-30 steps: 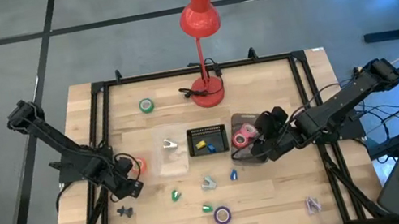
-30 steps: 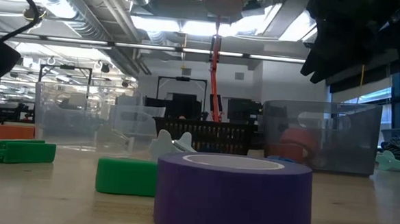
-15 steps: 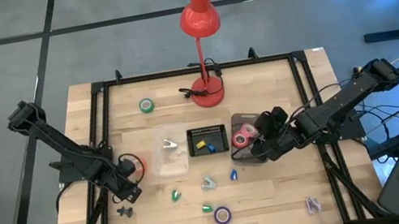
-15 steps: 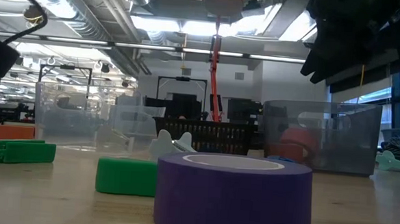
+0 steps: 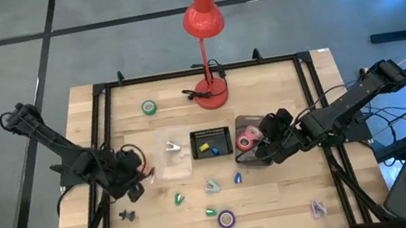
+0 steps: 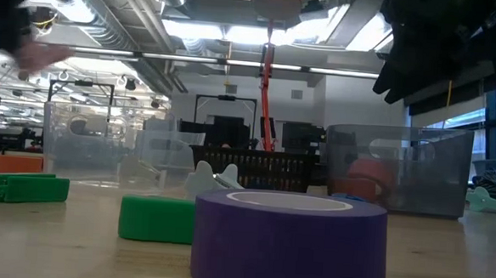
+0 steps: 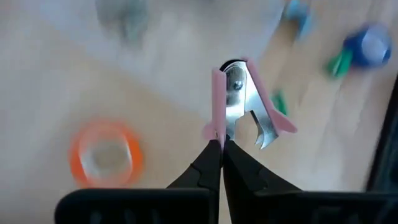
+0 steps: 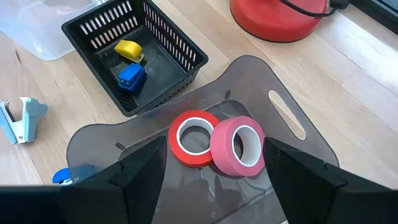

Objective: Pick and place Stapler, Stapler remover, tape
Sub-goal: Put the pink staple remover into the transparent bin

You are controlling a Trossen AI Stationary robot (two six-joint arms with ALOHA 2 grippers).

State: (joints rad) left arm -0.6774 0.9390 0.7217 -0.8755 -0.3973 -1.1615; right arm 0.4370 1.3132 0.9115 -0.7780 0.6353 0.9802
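- Over the tabletop (image 5: 285, 200) in the high view, the left end effector (image 5: 133, 185) hangs near the orange tape (image 5: 144, 169); purple tape (image 5: 227, 220) and green tape (image 5: 149, 107) lie unsorted.
- Low view: purple tape sits nearest, unplaced.
- Left wrist view: fingers clenched on a pink staple remover (image 7: 239, 99), lifted clear.
- Right wrist view: the right end effector (image 8: 211, 171), released and empty, hovers over the grey bin (image 8: 273, 81) already holding red tape (image 8: 193, 138) and pink tape (image 8: 238, 147). Roughly two thirds remains, I judge.
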